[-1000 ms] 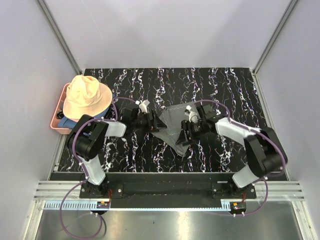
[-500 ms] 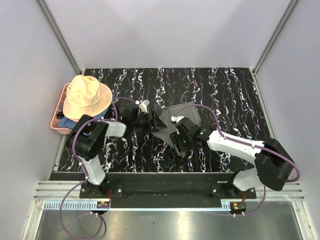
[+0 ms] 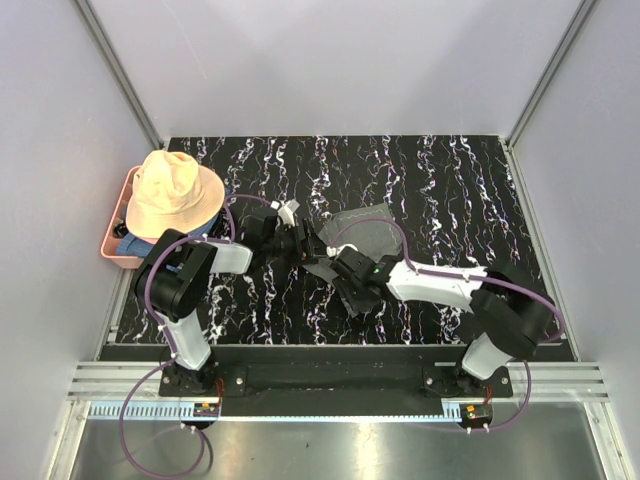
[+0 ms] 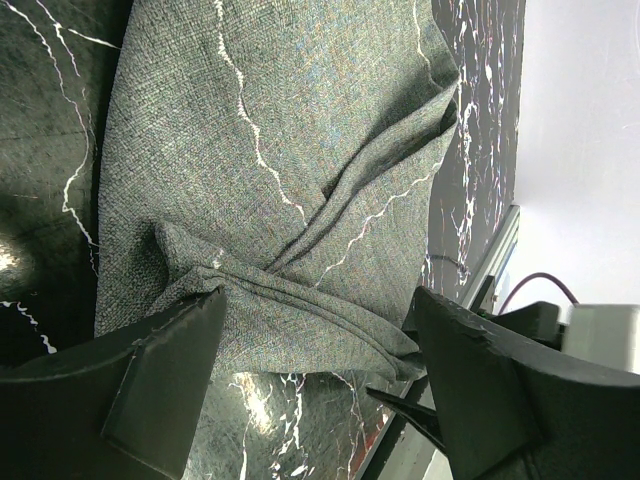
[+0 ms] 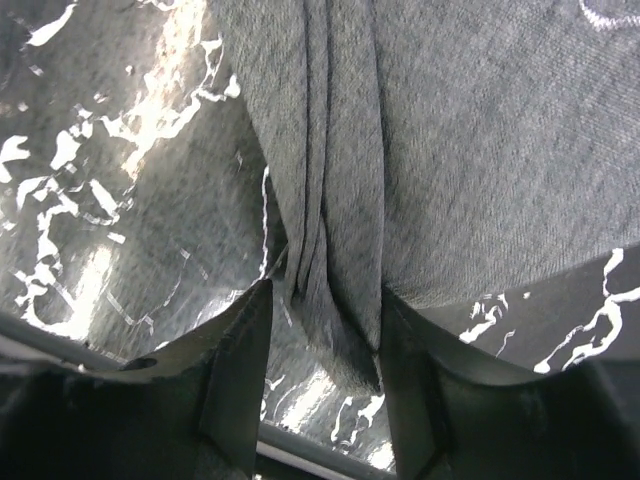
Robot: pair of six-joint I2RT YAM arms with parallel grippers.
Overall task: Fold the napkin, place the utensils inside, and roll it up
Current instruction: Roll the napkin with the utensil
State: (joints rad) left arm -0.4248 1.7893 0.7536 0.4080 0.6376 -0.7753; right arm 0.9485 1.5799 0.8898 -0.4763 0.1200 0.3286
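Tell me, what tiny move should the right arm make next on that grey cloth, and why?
Probably close the right gripper onto the cloth. A pleated edge of the napkin sits between its fingers, which look slightly apart from it, so pinching now would likely secure the fold for lifting. The left gripper stands open over another bunched edge.

We see the napkin [image 4: 300, 150] as matt grey cloth, coarsely woven (the threads show one by one). The surface [image 5: 90, 190] is glossy black with white marble veining and bright glare. The left tool [image 4: 318, 300] has smooth, matt black plastic fingers [image 4: 165, 370]. The hat [image 3: 175, 192] is soft peach cloth.
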